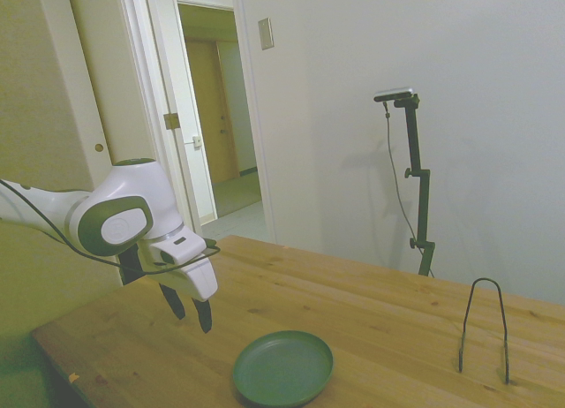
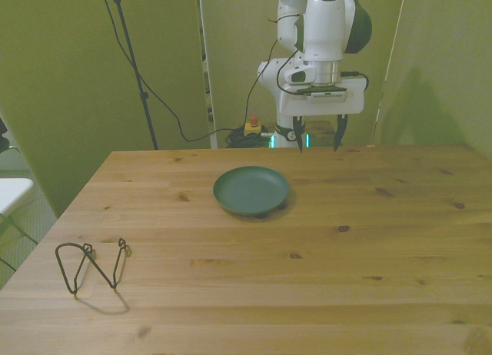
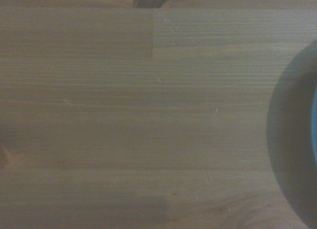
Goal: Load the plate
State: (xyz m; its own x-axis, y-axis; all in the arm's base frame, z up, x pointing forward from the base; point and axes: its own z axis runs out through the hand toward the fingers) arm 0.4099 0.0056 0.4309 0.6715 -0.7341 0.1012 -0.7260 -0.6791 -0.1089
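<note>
A: Item one, the plate point(image 1: 282, 367). Count and position?

B: One, dark green, lying flat and right way up on the desk point(image 2: 323, 247), toward the robot's side. Nothing rests on it. In the wrist view only a dark curved edge point(image 3: 292, 140) shows, most likely its rim or shadow.

A: Item two, the claw point(image 2: 316, 134)?

B: One, with two dark fingers spread well apart and gripping nothing. It hangs above the desk near the far edge, toward the front view's right of the plate and clear of it. The open spread and downward aim suit an approach to the plate's rim, as a judgement.

A: Item three?

B: One wire rack point(image 2: 92, 267), made of bent dark loops, standing upright near the desk's corner on the front view's left, well apart from the plate. It holds nothing. Its upright loops would take a plate on edge, so it is probably the place for loading.

A: Status of task?

B: Not begun, judging by layout: plate flat, rack vacant.
</note>
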